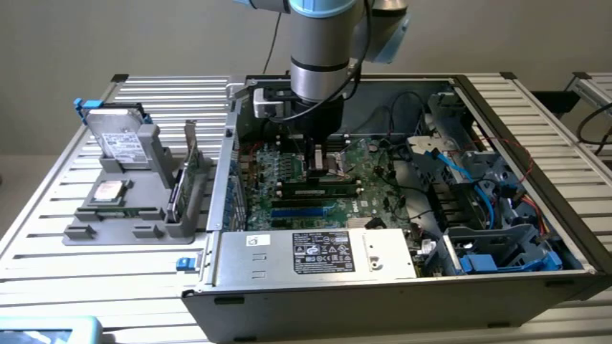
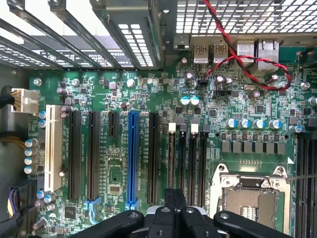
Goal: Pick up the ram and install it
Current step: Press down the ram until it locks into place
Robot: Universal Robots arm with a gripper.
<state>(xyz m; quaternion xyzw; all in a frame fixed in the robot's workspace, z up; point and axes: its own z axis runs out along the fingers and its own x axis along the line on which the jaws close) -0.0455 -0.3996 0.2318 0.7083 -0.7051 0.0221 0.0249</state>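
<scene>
Green motherboard (image 2: 148,124) lies under the fingers (image 2: 174,210), pressed together, apparently empty, above its slots (image 2: 185,158).

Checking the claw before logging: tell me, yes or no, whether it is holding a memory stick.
No: the claw is shut with nothing between its fingers, hovering above the motherboard.
</scene>
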